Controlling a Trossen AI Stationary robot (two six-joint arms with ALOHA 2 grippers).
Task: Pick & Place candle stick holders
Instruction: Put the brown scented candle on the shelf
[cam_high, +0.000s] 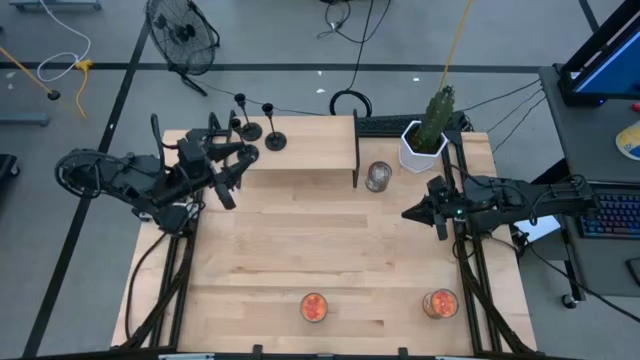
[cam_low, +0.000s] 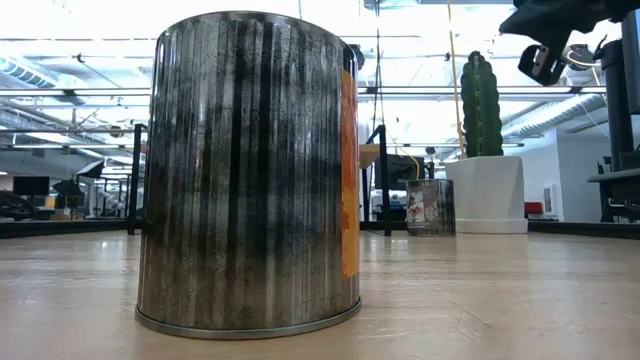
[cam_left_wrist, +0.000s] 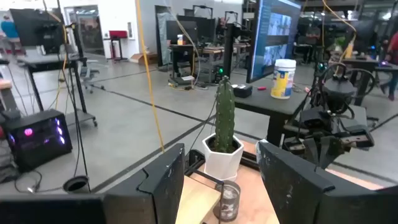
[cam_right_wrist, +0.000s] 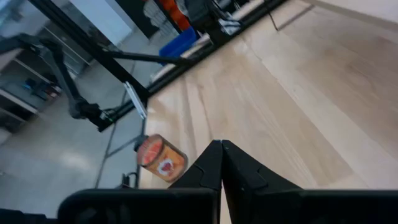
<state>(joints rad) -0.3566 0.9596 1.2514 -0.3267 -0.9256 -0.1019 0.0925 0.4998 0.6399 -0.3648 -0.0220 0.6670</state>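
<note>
Three black candle stick holders (cam_high: 248, 130) (cam_high: 275, 140) stand upright on their round disc bases at the far left of the table, on a raised wooden shelf (cam_high: 305, 150). I can make out the third; the left arm partly covers it beside the other two. My left gripper (cam_high: 238, 172) is open and empty, just to the near side of the holders and pointing toward the table's right; in the left wrist view (cam_left_wrist: 221, 186) nothing is between its fingers. My right gripper (cam_high: 410, 213) is shut and empty at the table's right, pointing left; it also shows in the right wrist view (cam_right_wrist: 221, 165).
A clear silvery glass jar (cam_high: 378, 177) and a cactus in a white pot (cam_high: 425, 140) stand at the far right. Two orange-filled jars (cam_high: 313, 306) (cam_high: 440, 302) stand near the front edge. A black bracket (cam_high: 356, 150) ends the shelf. The table's middle (cam_high: 320, 240) is bare wood.
</note>
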